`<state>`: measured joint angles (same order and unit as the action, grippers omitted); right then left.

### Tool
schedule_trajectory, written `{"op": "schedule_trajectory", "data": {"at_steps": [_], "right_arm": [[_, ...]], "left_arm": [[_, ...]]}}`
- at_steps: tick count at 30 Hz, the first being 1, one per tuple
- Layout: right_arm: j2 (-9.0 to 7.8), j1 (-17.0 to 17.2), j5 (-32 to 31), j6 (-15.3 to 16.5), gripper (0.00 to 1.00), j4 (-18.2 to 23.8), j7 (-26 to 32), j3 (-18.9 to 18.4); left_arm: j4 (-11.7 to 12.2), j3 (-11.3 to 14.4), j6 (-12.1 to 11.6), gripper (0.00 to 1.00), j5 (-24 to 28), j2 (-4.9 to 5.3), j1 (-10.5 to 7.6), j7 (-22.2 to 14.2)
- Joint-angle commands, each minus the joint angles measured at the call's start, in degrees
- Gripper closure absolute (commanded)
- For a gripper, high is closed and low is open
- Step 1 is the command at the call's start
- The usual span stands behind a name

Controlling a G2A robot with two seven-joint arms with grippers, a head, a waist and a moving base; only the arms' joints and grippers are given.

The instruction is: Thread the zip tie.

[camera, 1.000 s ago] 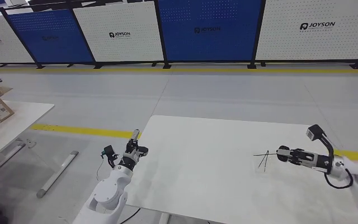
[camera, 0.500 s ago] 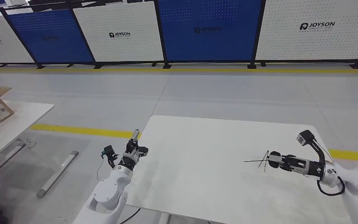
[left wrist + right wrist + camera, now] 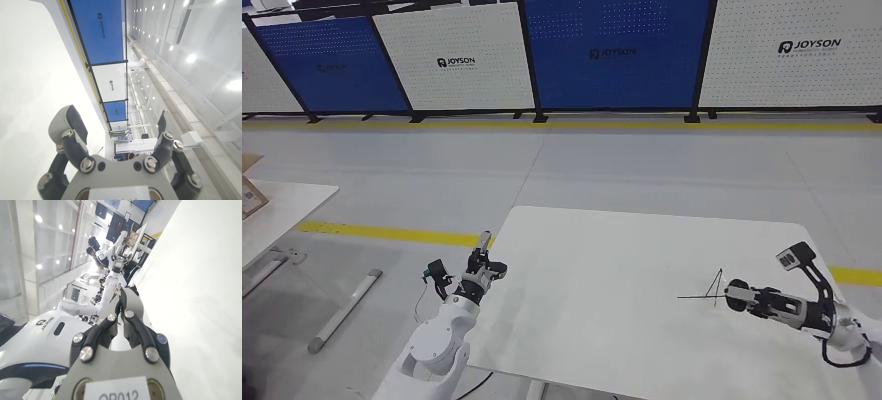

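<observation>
The left gripper (image 3: 483, 245) is hovering at the edge of the flat white rectangular table (image 3: 602, 290), and its two dark ribbed fingers (image 3: 78, 125) are standing wide apart around bare air (image 3: 119, 113). In the top view their ribs are too small to make out. The tabletop is stretching away beside this gripper, well apart from anything else on it. The thin black zip tie (image 3: 697, 297) is lying over the table directly ahead of the right gripper (image 3: 732, 296). One straight strand is running out from the gripper's tips. A second short strand (image 3: 716, 281) is slanting across it close to those tips; whether this is the same tie bent back or another one cannot be told. The right gripper's fingers are pressing together (image 3: 122, 296), apparently on the tie's near end. The pinch itself is hidden between the pads, and the strand is barely showing in the right wrist view.
</observation>
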<state>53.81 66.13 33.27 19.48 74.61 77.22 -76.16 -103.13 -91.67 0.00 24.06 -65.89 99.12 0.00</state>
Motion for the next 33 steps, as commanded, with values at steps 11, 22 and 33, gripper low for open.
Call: {"op": "schedule_trajectory", "data": {"at_steps": [11, 22, 33], "right_arm": [[0.99, 1.82, -2.38, 0.0, 1.0, 1.96, -1.07, 1.72], [0.99, 1.82, -2.38, 0.0, 1.0, 1.96, -1.07, 1.72], [1.05, 2.12, -1.91, -0.13, 1.0, 2.41, -1.16, 1.95]], "left_arm": [[0.0, 0.0, 0.0, 0.0, 0.0, 0.0, 0.0, 0.0], [-4.84, 3.28, -3.49, 0.0, -6.45, 0.6, 1.92, -17.48], [-4.5, 5.42, -2.68, 0.0, -7.52, 0.61, 1.13, -20.38]]}}
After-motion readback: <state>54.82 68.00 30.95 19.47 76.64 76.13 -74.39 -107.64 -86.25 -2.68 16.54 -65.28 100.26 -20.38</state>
